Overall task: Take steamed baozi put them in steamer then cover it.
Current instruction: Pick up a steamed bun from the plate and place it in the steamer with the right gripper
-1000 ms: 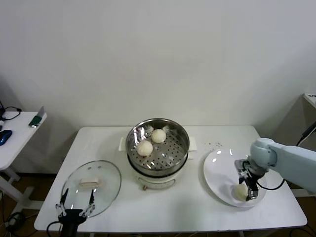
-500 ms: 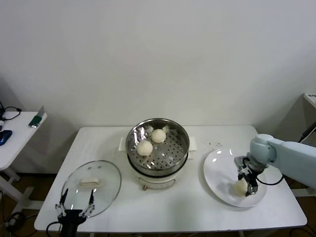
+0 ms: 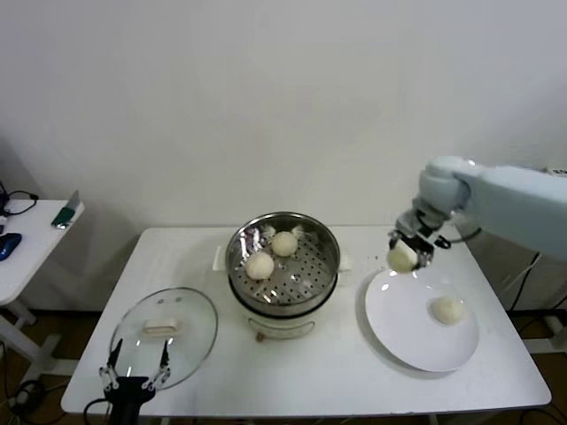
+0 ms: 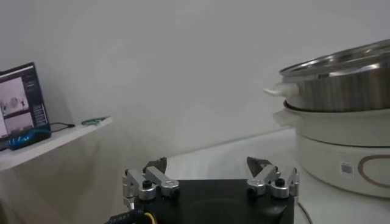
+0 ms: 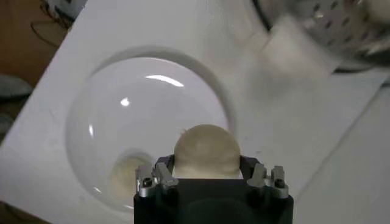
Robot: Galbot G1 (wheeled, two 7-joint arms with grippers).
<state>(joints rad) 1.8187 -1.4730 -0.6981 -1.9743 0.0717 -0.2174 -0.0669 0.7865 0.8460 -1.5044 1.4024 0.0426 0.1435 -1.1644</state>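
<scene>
My right gripper (image 3: 404, 255) is shut on a cream-white baozi (image 3: 401, 258), held in the air above the far left rim of the white plate (image 3: 403, 341), to the right of the steamer (image 3: 283, 252). In the right wrist view the baozi (image 5: 206, 151) sits between the fingers. Two baozi (image 3: 260, 265) (image 3: 284, 243) lie in the steel steamer basket. One baozi (image 3: 447, 309) lies on the plate, and it also shows in the right wrist view (image 5: 127, 176). The glass cover (image 3: 164, 335) lies on the table at front left. My left gripper (image 3: 134, 372) is open and parked at the cover's near edge.
The steamer's white pot base (image 4: 341, 152) stands close in the left wrist view. A small side table (image 3: 27, 239) with gadgets stands at the far left. The table's front edge (image 3: 310, 409) runs just past the plate and cover.
My right gripper has lifted a baozi off the plate and carried it up and left toward the steamer. A second baozi now shows on the plate. The left arm has not moved.
</scene>
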